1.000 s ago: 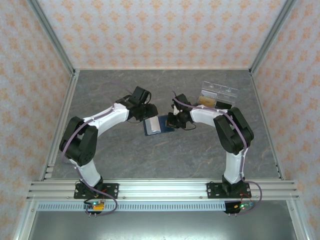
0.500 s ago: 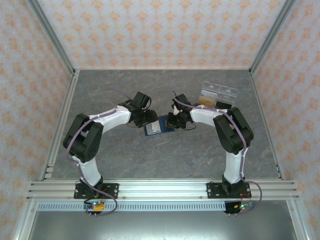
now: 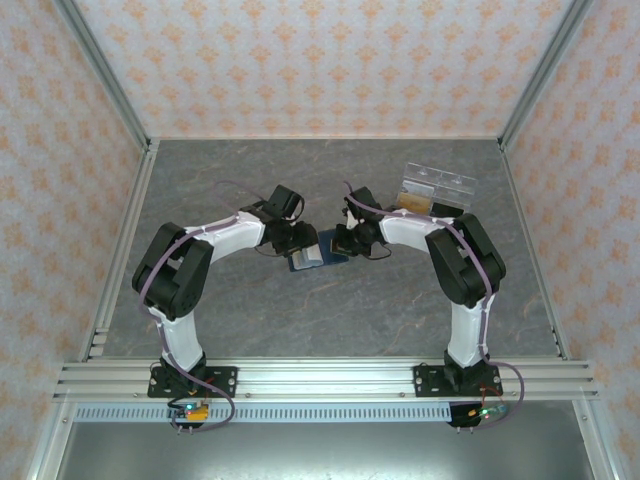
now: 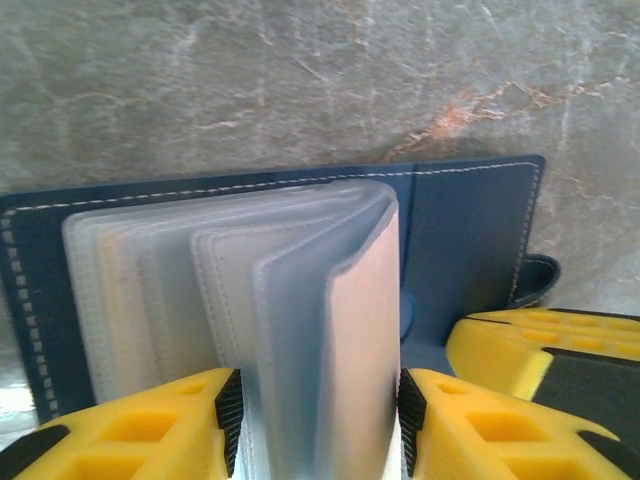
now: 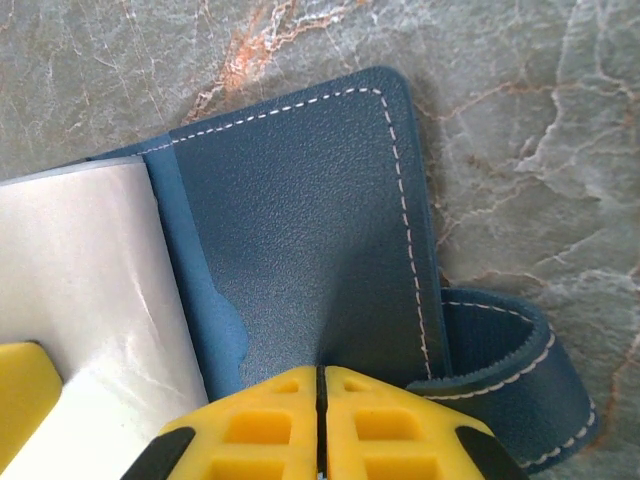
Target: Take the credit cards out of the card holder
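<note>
Swinging inward over the last second, the left arm now crowds the card holder, which lies open mid-worktop. Pale card sleeves rise from its fold, clamped by the left pincer. The right pincer, jaws together, sits at the holder's right panel edge beside its snap tab. A clear box stands beyond the holder.

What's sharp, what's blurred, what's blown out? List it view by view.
Top external: even, soft light, highlights on the clear box. Left wrist: table sharp, card sleeves nearest the lens blurred. Right wrist: card holder grain and stitching crisp, the pale sleeve washed out.
</note>
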Tool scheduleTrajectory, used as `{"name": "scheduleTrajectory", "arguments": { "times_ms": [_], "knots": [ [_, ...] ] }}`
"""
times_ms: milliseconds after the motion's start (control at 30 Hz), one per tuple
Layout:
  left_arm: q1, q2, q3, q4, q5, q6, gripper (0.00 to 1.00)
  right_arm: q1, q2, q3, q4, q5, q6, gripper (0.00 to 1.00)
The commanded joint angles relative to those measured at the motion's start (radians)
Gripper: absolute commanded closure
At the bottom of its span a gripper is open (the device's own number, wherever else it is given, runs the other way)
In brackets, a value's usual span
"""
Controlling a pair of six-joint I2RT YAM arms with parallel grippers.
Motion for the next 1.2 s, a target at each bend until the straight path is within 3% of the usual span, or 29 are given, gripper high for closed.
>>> {"name": "scheduleTrajectory", "arguments": {
  "times_ms": [0,267,467,1167],
  "knots": [
    [-0.003,0.016,0.023,0.054,0.062,-0.012,0.53,0.000,0.060,-0.010,-0.046,0.042,0.006,0.91],
    [-0.005,0.008,0.013,0.106,0.104,-0.022,0.57,-0.001,0.049,-0.021,-0.025,0.011,0.003,0.91],
    [-0.007,0.020,-0.026,0.280,0.209,-0.090,0.50,0.000,0.020,-0.045,0.022,-0.037,0.004,0.90],
    [-0.016,0.056,0.059,0.298,0.218,-0.101,0.51,-0.038,-0.369,-0.330,0.294,0.199,0.048,0.87]
  ]
}}
